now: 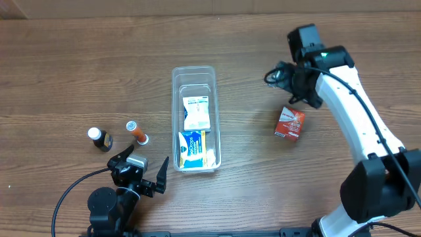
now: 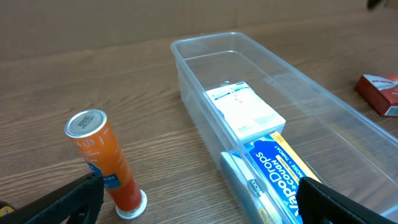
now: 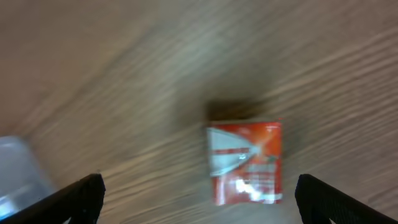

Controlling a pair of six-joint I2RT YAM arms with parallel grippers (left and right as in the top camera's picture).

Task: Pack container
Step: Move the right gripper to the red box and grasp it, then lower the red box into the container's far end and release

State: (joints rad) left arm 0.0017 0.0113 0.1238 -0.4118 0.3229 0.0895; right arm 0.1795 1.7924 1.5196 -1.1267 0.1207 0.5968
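The clear plastic container lies mid-table, long side running away from me. It holds a white box and a blue and yellow cough-drop box; both show in the left wrist view, white and blue. A red box lies on the table right of the container and shows blurred in the right wrist view. My right gripper is open and empty above and behind the red box. My left gripper is open and empty near the front edge, by an orange tube.
The orange tube and a small dark bottle with a white cap stand left of the container. A black cable curls at the front left by the left arm's base. The red box also shows in the left wrist view.
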